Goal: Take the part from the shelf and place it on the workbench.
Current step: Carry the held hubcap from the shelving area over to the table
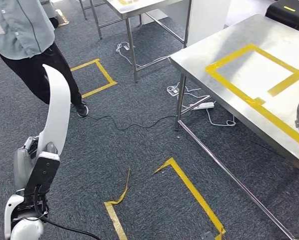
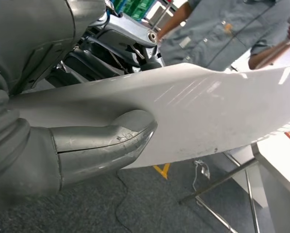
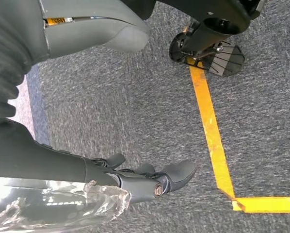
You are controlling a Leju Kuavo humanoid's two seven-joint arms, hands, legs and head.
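A long, curved white part (image 1: 57,107) stands upright at the lower left of the head view, gripped at its lower end by my left hand (image 1: 36,167). In the left wrist view the part (image 2: 195,111) runs across the picture, with my thumb (image 2: 106,145) pressed on one face and the darker fingers behind it. The steel workbench (image 1: 216,50) with yellow tape outlines lies to the right, well apart from the part. My right hand (image 3: 129,179) hangs over the carpet with its fingers apart and nothing in it.
A person (image 1: 23,30) stands close at the upper left, just behind the part. A second steel table (image 1: 140,5) is at the back. Cables and a power strip (image 1: 201,105) lie under the workbench. Yellow floor tape (image 1: 193,190) marks the carpet. A black case (image 1: 291,12) sits on the workbench's far corner.
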